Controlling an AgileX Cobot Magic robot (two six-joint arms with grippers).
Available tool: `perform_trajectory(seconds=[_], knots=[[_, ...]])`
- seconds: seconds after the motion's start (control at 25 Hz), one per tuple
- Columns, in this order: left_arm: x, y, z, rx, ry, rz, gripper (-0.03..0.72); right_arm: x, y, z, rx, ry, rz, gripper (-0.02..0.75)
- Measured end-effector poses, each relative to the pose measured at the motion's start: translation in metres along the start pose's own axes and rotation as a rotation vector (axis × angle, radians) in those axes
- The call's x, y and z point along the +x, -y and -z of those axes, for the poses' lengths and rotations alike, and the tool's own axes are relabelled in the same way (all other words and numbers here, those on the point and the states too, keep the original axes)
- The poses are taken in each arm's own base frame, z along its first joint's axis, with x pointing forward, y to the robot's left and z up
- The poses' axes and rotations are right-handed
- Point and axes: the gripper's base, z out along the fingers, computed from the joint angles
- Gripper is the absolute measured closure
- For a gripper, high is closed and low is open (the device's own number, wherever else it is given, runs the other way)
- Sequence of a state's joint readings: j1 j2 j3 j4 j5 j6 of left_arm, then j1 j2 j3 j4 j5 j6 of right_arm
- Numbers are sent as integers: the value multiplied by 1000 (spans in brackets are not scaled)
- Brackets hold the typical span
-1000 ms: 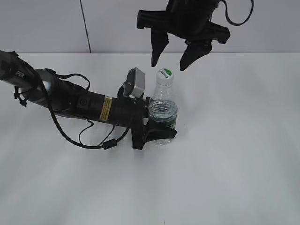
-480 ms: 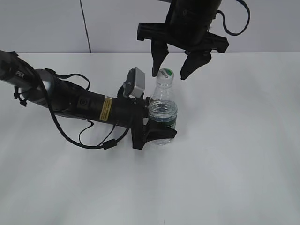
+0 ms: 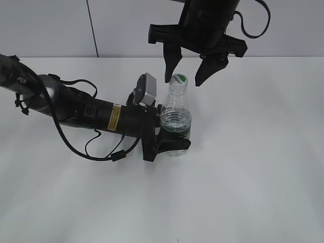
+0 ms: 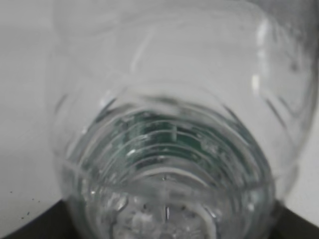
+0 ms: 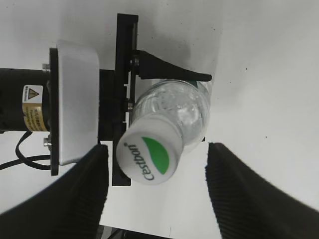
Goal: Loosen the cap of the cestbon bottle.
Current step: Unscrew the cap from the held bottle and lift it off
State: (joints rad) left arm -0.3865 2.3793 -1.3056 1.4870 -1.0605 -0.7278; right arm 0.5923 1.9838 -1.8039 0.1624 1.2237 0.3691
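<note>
The cestbon bottle (image 3: pixel 176 121) stands upright on the white table, clear with a dark green label band. My left gripper (image 3: pixel 169 137) is shut on its lower body from the left; the left wrist view is filled by the bottle (image 4: pixel 164 149). The white cap (image 3: pixel 177 80) with a green leaf mark tops the bottle. My right gripper (image 3: pixel 185 80) hangs open from above, one finger on each side of the cap, not touching it. In the right wrist view the cap (image 5: pixel 149 154) sits between the open fingers (image 5: pixel 157 191), closer to the left one.
The white table (image 3: pixel 253 167) spreads around the bottle. The left arm (image 3: pixel 76 106) lies low across the table's left half with its cables. A grey wall (image 3: pixel 50 25) stands behind.
My right gripper came down from above the bottle until its open fingers flank the cap, then held still. The left gripper and bottle have not moved.
</note>
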Motion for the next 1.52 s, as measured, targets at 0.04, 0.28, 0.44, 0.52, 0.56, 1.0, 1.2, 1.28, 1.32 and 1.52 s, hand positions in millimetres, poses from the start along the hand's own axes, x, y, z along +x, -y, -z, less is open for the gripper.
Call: perform_trajectory(seconds=[0.04, 0.28, 0.44, 0.52, 0.56, 1.0, 1.2, 1.28, 1.32, 1.52], knots=[[0, 0, 0, 0, 0, 0, 277, 0, 0, 0, 0, 0, 1, 269], [0, 0, 0, 0, 0, 0, 277, 0, 0, 0, 0, 0, 0, 269], [0, 0, 0, 0, 0, 0, 277, 0, 0, 0, 0, 0, 0, 269], [0, 0, 0, 0, 0, 0, 277, 0, 0, 0, 0, 0, 0, 269], [0, 0, 0, 0, 0, 0, 277, 0, 0, 0, 0, 0, 0, 269], [0, 0, 0, 0, 0, 0, 277, -1, 0, -6, -2, -16, -5, 270], [0, 0, 0, 1, -1, 0, 277, -1, 0, -9, -1, -23, -5, 270], [0, 0, 0, 1, -1, 0, 277, -1, 0, -9, -1, -23, -5, 272], [0, 0, 0, 1, -1, 0, 277, -1, 0, -9, 1, -22, -5, 276], [0, 0, 0, 1, -1, 0, 277, -1, 1, -9, 3, -20, -5, 368]])
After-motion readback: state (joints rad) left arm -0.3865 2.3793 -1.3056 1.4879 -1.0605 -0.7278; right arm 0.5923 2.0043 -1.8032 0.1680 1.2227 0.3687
